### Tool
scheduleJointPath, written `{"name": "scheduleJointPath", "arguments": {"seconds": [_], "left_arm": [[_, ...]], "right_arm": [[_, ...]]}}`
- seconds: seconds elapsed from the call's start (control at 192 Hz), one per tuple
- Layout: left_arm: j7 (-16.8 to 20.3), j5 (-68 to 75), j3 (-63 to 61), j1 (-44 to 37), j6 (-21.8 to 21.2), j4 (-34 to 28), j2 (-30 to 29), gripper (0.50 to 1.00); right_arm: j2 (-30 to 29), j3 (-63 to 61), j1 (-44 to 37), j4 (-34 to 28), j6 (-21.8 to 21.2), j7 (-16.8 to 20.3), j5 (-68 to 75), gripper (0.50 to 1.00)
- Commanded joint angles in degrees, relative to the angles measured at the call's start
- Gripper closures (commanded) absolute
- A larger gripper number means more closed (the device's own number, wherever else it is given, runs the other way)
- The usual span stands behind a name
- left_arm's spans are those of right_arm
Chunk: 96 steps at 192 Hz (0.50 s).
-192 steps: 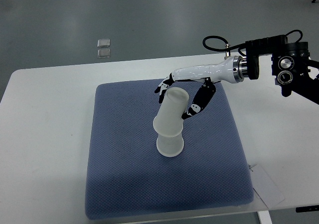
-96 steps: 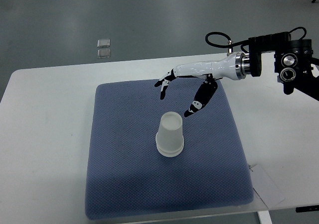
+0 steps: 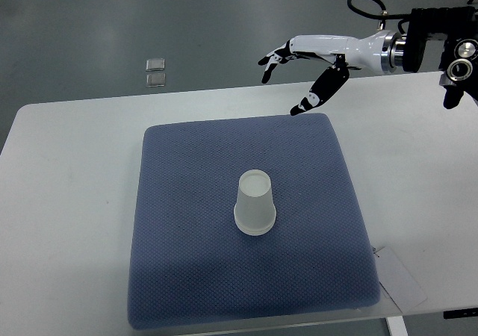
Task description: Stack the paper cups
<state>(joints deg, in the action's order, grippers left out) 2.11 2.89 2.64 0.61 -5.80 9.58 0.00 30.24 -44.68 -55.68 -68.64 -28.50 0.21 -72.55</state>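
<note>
Landmark: the blue-grey textured fabric mat [image 3: 194, 276] lying on the white table [image 3: 67, 201].
Cups: a translucent white paper cup stack [image 3: 255, 204] stands upside down, wide rim on the mat, near the mat's middle; one cup appears nested over another, so the stacking looks done.
Right hand: the white-and-black robot right hand [image 3: 306, 67] hangs above the mat's far right corner, well apart from the cups, its fingers [image 3: 270, 58] spread and slack, gripping nothing.
Left hand: not visible.
Handling: the cups look very light and thin-walled, so they probably dent under a hard squeeze and tip at a sideways nudge; the tapered wall is smooth and may slip.
Where to hold: I would take the side wall around mid-height, thumb opposite fingers, with gentle pressure.
Other things: two small clear squares [image 3: 155, 72] lie on the floor beyond the mat's far left corner; a white paper tag [image 3: 403, 284] lies beside its near right corner.
Writing: no brand or print can be read.
</note>
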Motion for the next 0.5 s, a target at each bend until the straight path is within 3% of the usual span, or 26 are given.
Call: {"name": "scheduleJointPath", "arguments": {"seconds": [0.0,0.172,0.495], "left_arm": [[0.0,-0.1,0.0,0.0,0.0,0.0,0.0,0.5],[0.0,0.0,0.0,0.0,0.0,0.0,0.0,0.5],[0.0,0.0,0.0,0.0,0.0,0.0,0.0,0.5]], "right_arm": [[-0.4,-0.7,1.4,4.4,7.2,0.5,4.4,0.591],[-1.7,0.1,3.7,9.4,19.4,1.5,14.4,0.591],[-6.2,0.1,8.0,13.6,33.5,2.7,26.9,0.593]]}}
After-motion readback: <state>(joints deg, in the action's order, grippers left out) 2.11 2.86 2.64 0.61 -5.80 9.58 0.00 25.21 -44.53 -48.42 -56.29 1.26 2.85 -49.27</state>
